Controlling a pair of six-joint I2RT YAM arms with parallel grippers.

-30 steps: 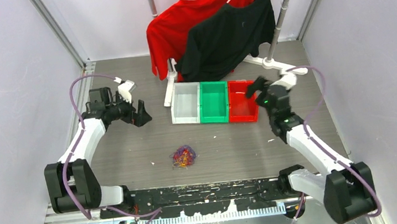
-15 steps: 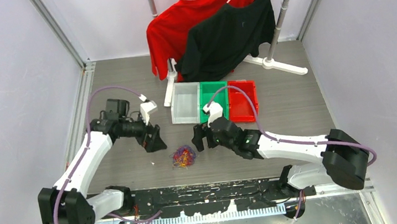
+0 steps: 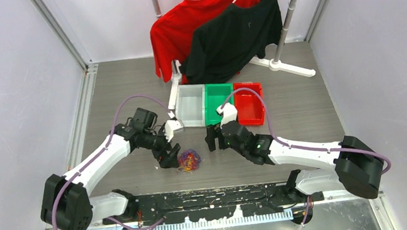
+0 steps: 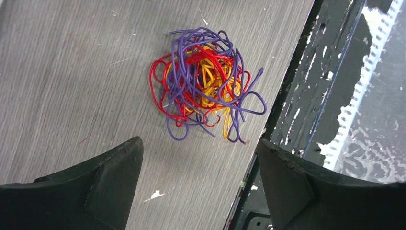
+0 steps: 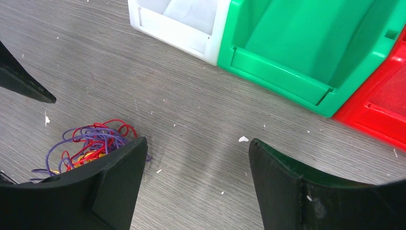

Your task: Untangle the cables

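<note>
The cables (image 3: 188, 160) lie in one small tangled ball of purple, red and yellow-orange wires on the grey table near its front edge. In the left wrist view the cables (image 4: 203, 84) sit just ahead of my open, empty left gripper (image 4: 198, 148). In the top view my left gripper (image 3: 169, 158) is right beside the ball on its left. My right gripper (image 3: 212, 139) is open and empty, a short way right of the ball. In the right wrist view the cables (image 5: 86, 143) show at the lower left, partly behind the left finger of my right gripper (image 5: 196, 151).
White (image 3: 190, 106), green (image 3: 218, 105) and red (image 3: 248, 104) bins stand in a row behind the cables. A red shirt (image 3: 180, 23) and black shirt (image 3: 233, 35) hang on a rack at the back. The table's black front rail (image 3: 210, 197) lies close below the ball.
My left gripper has moved right and forward to the cables. My right arm swung from the red bin to the middle, then edged slightly right and back.
</note>
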